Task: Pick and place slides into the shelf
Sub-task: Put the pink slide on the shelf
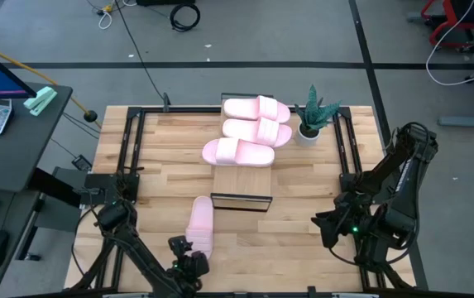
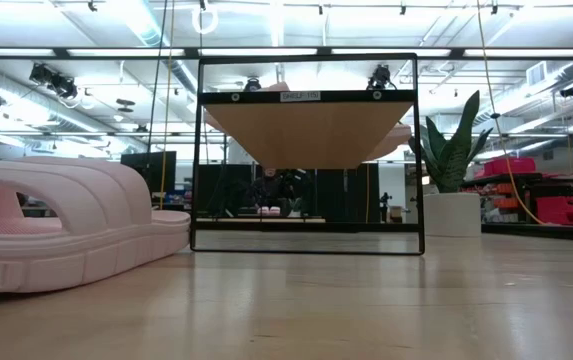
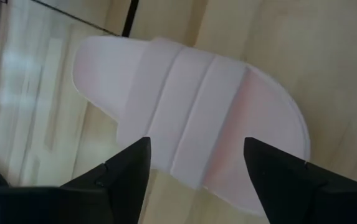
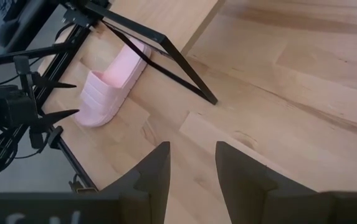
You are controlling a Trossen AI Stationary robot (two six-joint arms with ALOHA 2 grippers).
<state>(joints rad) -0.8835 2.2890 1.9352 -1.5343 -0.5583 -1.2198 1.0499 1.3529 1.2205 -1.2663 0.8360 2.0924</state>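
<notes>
Butcher-block tabletop point(image 1: 303, 190) is carrying the shelf point(image 1: 242, 177), three slides point(image 1: 257, 109) lying across its far end, a fourth slide point(image 1: 200, 223) beside its near end. Left wrist view: left gripper point(image 3: 194, 163) is hanging partly open over that slide; straddling the strap squarely should help. Right wrist view: right gripper point(image 4: 192, 163) is waiting, parted and empty.

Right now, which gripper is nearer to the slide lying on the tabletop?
Left. The left gripper hovers right at the slide, open fingers over its strap. The right gripper waits across the table, clear of it.
</notes>
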